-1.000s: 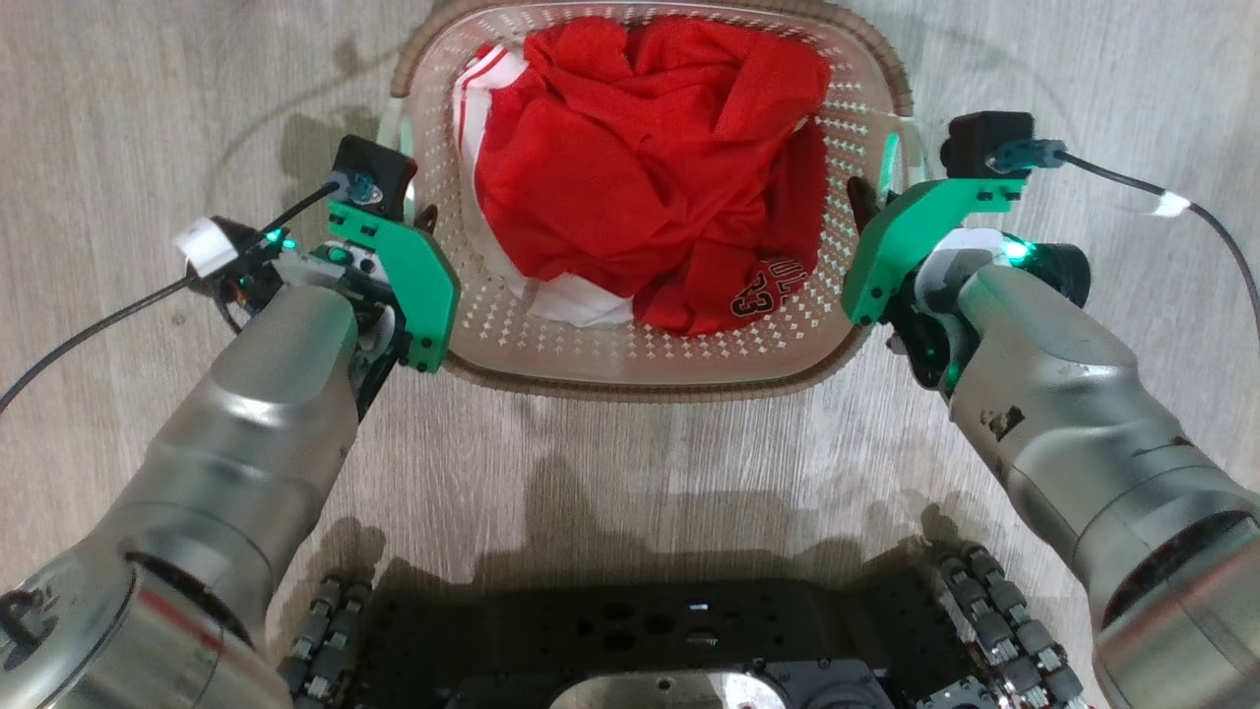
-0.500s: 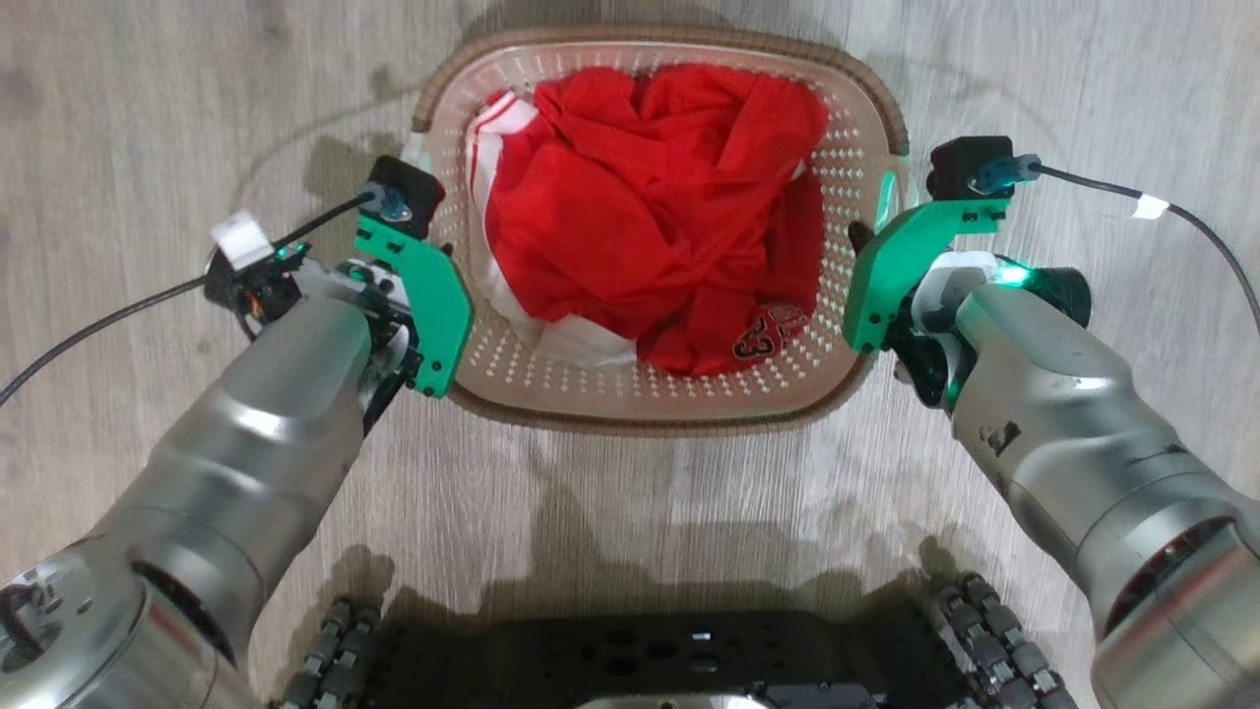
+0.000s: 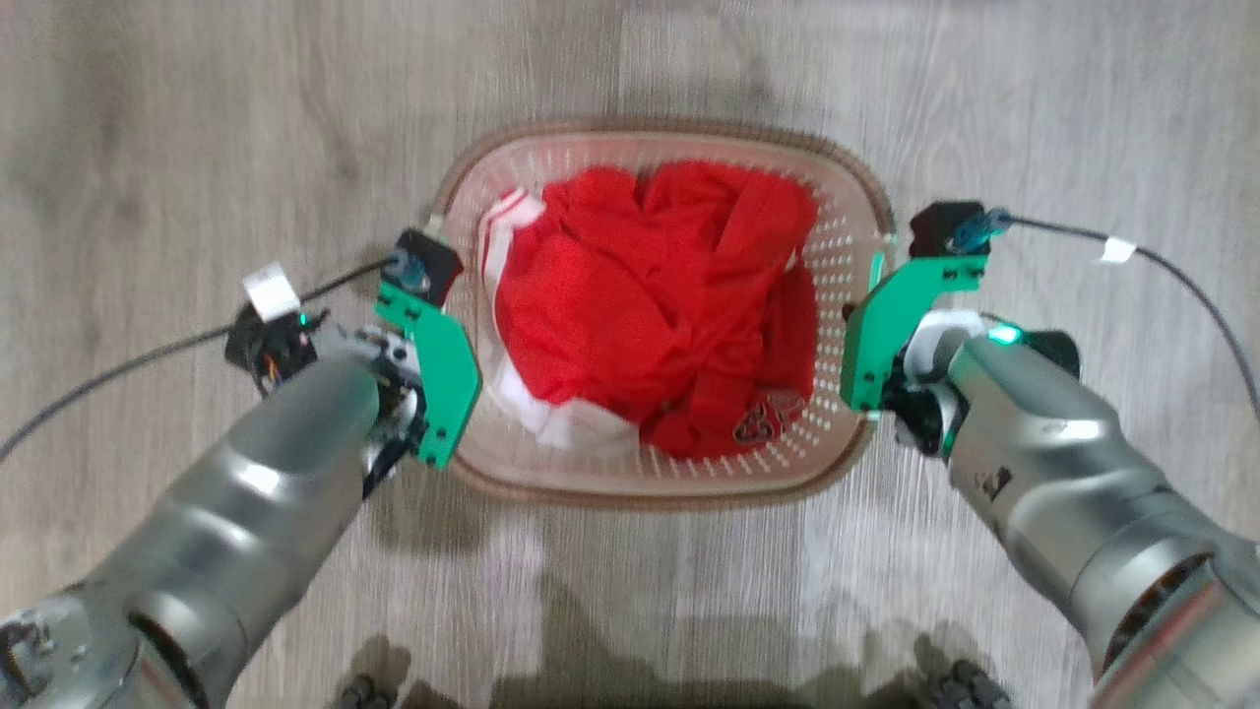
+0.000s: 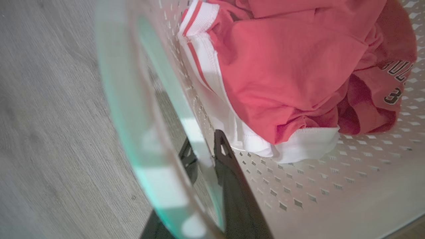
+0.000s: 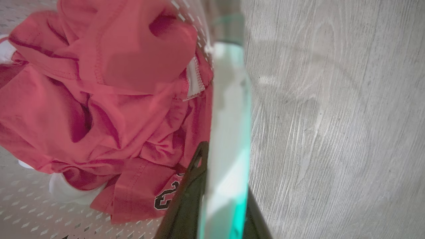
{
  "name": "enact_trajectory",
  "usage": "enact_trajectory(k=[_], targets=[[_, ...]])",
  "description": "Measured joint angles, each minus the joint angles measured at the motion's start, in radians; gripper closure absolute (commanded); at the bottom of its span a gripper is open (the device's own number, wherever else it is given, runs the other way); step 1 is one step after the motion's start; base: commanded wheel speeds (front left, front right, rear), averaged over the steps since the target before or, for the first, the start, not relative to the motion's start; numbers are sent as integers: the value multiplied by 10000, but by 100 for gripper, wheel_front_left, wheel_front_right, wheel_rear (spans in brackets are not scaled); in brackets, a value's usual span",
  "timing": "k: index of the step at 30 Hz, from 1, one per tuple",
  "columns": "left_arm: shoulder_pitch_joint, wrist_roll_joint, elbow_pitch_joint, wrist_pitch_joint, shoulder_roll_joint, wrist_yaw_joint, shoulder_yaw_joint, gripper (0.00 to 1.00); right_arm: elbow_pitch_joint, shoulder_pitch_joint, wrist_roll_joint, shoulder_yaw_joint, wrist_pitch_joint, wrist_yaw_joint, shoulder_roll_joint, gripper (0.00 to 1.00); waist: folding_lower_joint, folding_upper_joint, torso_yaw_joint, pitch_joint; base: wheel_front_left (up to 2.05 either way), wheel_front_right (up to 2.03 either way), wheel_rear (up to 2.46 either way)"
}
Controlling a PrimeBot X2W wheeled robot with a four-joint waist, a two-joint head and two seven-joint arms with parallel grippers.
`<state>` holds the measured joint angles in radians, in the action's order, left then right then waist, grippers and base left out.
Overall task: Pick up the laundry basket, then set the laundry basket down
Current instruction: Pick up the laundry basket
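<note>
A: Laundry basket [image 3: 669,495] position?
B: 12 o'clock from robot, above wood floor [image 3: 197,148]; floor contact unclear. Red clothes [image 3: 650,325] inside.
A: End effectors?
B: Left end effector [image 4: 203,141] clenched on 9 o'clock handle [image 4: 132,99], fingers astride the wall. Right end effector [image 5: 224,159] likewise on 3 o'clock handle [image 5: 229,99].

Seemingly open floor [image 3: 197,118] around laundry basket [image 3: 839,246]

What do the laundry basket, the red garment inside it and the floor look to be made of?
The laundry basket: likely moulded plastic, matte cream walls punched with regular holes; its brown rim looks woven, possibly only imitation. The red garment: soft knit fabric, creased and folded, with stitched hems and white trim. The floor: grey wood-grain planks, wood or laminate, cannot tell.
</note>
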<state>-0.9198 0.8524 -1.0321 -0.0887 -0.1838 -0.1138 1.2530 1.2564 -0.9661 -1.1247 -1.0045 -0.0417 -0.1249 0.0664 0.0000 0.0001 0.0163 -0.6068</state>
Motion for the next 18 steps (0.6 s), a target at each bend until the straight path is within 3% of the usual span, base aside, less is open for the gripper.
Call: enact_trajectory(k=[18], targets=[[1719,203,1137,-570,-663,13,138,100,-316,1715,-472,-222,-10,0,-44,100,0,0,-57,2909,0,0,0]])
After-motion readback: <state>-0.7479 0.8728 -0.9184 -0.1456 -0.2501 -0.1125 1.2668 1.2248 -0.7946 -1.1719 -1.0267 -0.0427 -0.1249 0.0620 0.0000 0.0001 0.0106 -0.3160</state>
